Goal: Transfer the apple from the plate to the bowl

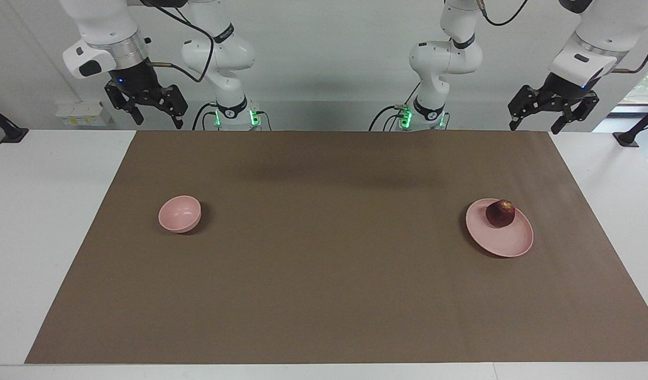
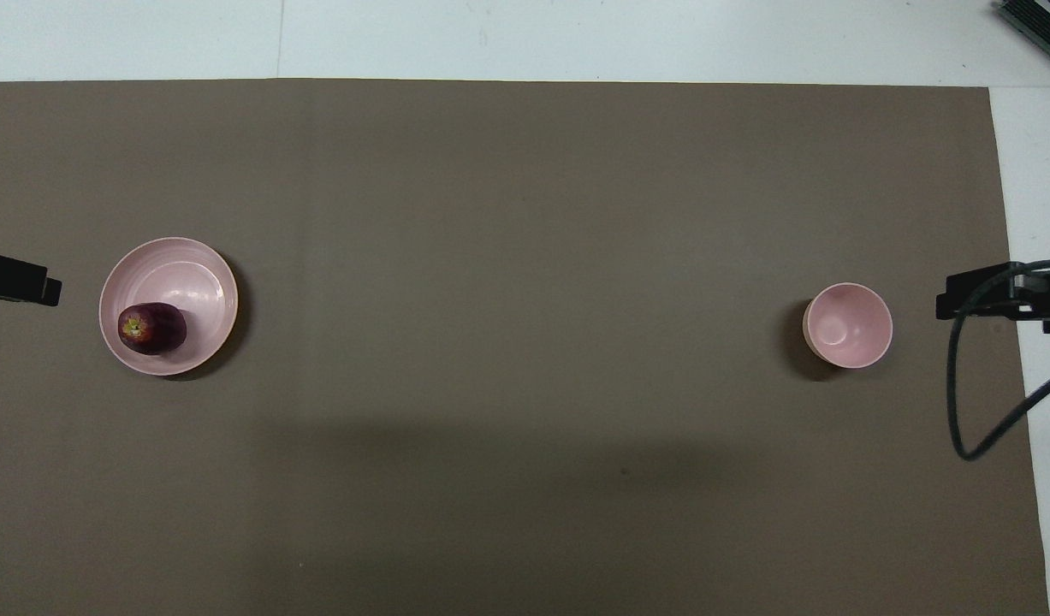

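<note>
The dark red apple (image 1: 500,213) lies on the wide pink plate (image 1: 506,241), on the part of the plate nearer to the robots, at the left arm's end of the brown mat. The apple (image 2: 151,328) and the plate (image 2: 182,274) also show in the overhead view. The small deep pink bowl (image 1: 179,214) stands empty at the right arm's end; it also shows in the overhead view (image 2: 847,325). My left gripper (image 1: 536,126) is open and empty, raised high over its end of the mat. My right gripper (image 1: 159,122) is open and empty, raised likewise. Both arms wait.
A brown mat (image 1: 324,274) covers most of the white table (image 1: 38,211). A black cable (image 2: 961,411) hangs from the right arm by the bowl. Small black fixtures stand at the table's two ends near the robots.
</note>
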`<action>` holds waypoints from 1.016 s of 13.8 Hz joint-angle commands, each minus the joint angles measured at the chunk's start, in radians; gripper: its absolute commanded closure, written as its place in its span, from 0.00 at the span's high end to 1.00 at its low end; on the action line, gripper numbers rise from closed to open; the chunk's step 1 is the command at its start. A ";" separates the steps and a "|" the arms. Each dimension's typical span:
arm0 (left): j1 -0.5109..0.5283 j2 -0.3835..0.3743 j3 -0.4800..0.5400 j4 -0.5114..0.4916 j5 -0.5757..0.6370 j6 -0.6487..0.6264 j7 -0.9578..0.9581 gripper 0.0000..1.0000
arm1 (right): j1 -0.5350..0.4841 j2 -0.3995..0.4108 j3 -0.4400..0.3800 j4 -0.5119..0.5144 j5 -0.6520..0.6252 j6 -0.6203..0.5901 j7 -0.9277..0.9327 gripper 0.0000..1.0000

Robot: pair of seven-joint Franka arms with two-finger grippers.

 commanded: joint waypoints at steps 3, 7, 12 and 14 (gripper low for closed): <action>0.014 -0.030 -0.003 -0.036 -0.005 0.034 0.006 1.00 | -0.014 -0.016 0.004 -0.017 0.006 0.013 -0.024 1.00; 0.034 -0.069 -0.002 -0.133 -0.008 0.112 0.022 1.00 | -0.014 -0.016 0.004 -0.017 0.006 0.013 -0.024 1.00; 0.091 -0.074 -0.002 -0.269 -0.010 0.256 0.095 1.00 | -0.013 -0.016 0.004 -0.017 0.006 0.013 -0.024 1.00; 0.128 -0.073 -0.003 -0.322 -0.011 0.307 0.159 1.00 | -0.014 -0.016 0.004 -0.017 0.006 0.013 -0.024 1.00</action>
